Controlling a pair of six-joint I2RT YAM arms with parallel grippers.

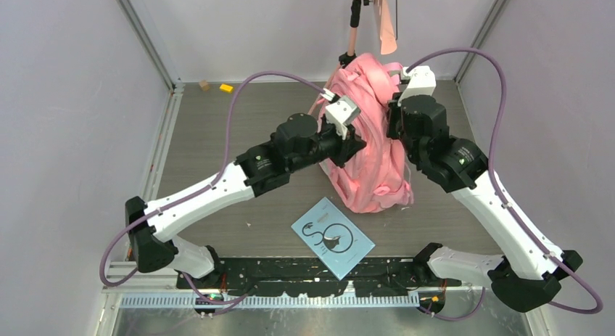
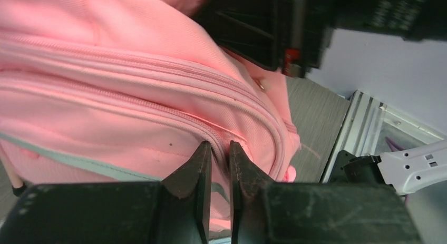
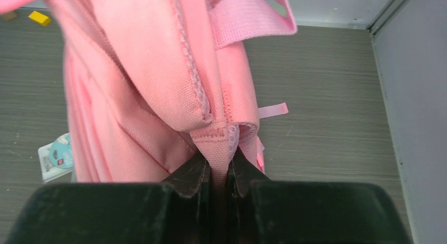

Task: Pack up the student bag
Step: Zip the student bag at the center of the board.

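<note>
The student bag (image 1: 373, 144), a big bright pink backpack, stands slumped in the middle of the table between both arms. My left gripper (image 1: 353, 142) presses into its left side. In the left wrist view its jaws (image 2: 220, 147) are nearly together, pinching a ridge of the student bag (image 2: 105, 91) along a zip seam. My right gripper (image 1: 396, 112) is at the bag's upper right. In the right wrist view the right gripper (image 3: 219, 162) is shut on a stitched fabric edge of the student bag (image 3: 142, 70), next to a zip and under a webbing loop (image 3: 248, 12).
A light blue booklet (image 1: 332, 237) lies flat in front of the bag, near the arm bases. A yellow block (image 1: 226, 88) and a small brown block (image 1: 204, 84) sit at the back left. A pink piece hangs from a stand (image 1: 387, 20) behind the bag. Walls enclose the table.
</note>
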